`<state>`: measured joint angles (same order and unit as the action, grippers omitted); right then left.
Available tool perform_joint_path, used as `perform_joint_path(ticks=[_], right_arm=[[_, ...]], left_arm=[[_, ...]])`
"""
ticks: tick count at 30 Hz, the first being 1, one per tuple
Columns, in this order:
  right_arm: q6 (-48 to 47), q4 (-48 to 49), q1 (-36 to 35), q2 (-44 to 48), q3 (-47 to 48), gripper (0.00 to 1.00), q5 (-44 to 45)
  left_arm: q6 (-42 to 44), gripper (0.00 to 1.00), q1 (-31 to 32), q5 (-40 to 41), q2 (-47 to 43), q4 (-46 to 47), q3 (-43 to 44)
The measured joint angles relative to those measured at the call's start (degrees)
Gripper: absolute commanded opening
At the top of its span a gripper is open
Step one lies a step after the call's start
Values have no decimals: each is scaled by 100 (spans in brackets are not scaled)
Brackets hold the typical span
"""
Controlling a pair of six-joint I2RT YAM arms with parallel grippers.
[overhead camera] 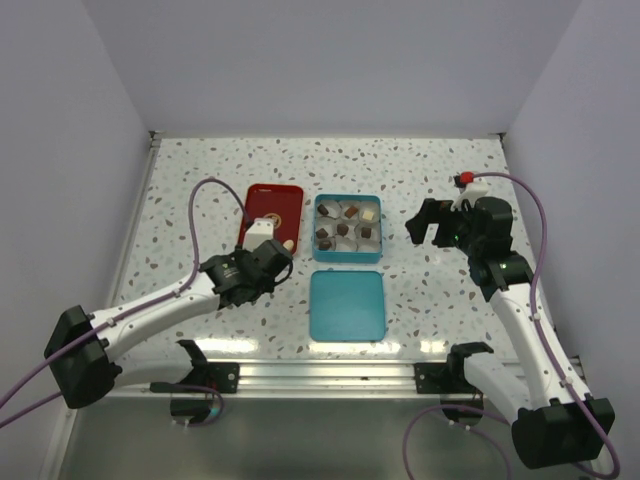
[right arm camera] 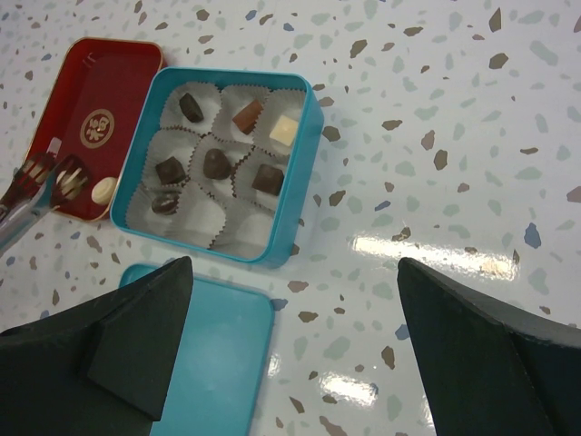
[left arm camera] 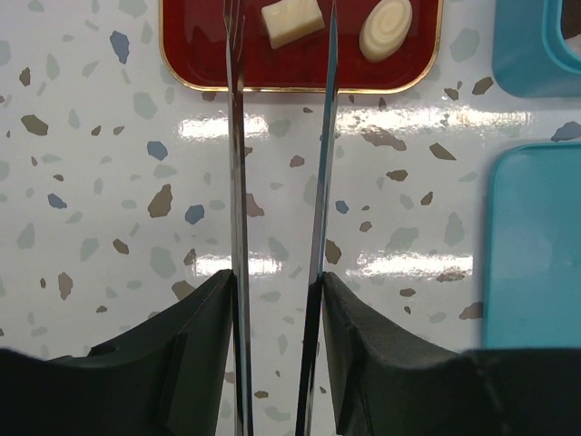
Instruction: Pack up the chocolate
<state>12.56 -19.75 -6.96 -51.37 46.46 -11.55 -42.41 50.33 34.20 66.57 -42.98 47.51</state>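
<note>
The only marking is a round gold emblem (right arm camera: pixel 97 121) stamped on the red tray (right arm camera: pixel 118 73); its characters are too small to read. The tray is a glossy rounded rectangle with a thin gold rim. It lies on the speckled, stone-patterned worktop (overhead camera: pixel 200 170) just left of the teal tin (right arm camera: pixel 304 163). The tin is square with rounded corners and lined with white pleated paper cups (right arm camera: pixel 231 232). Seven chocolates (right arm camera: pixel 215 163) sit in cups there: five dark, one tan-brown and one cream square. Two more lie at the tray's near end, a cream block (left arm camera: pixel 292 22) and a ridged cream oval (left arm camera: pixel 386 29). The tin's flat teal lid (overhead camera: pixel 346 305) lies on the worktop just nearer the arms than the tin.

The left tool (overhead camera: pixel 278 242) carries two thin metal blades, parted by a narrow gap and reaching over the tray's near rim. The cream block lies between them with space showing on its left side, so it is not clamped; the oval sits just outside the right blade. The right tool (overhead camera: pixel 427 224) hovers to the right of the tin, its black fingers spread wide and holding nothing.
</note>
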Motion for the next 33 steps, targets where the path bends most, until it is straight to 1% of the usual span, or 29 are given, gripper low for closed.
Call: perform_joint_path(ticks=[2,5,8,12,19,26,29,33], right_arm=[[0,2,0,0,0,99,0],[0,2,0,0,-4,99,0],[0,2,0,0,-9,99,0],[0,0,0,0,-9,99,0],[0,0,0,0,-9,99,2],[0,0,0,-4,-9,99,4],[0,2,0,-11,-9,99,7],[0,2,0,-33,-9,99,7]], left_arm=[[4,46,-24,0,9,9,-39],[13,42,-50,4,26,13,-50],[68,33,-72,2,50,31,-50],[160,29,-81,2,55,70,-50],[437,27,-81,11,74,48,155],[826,26,-7,57,168,70,841],[942,27,227,125,363,101,1189],[1067,27,702,142,686,205,1628]])
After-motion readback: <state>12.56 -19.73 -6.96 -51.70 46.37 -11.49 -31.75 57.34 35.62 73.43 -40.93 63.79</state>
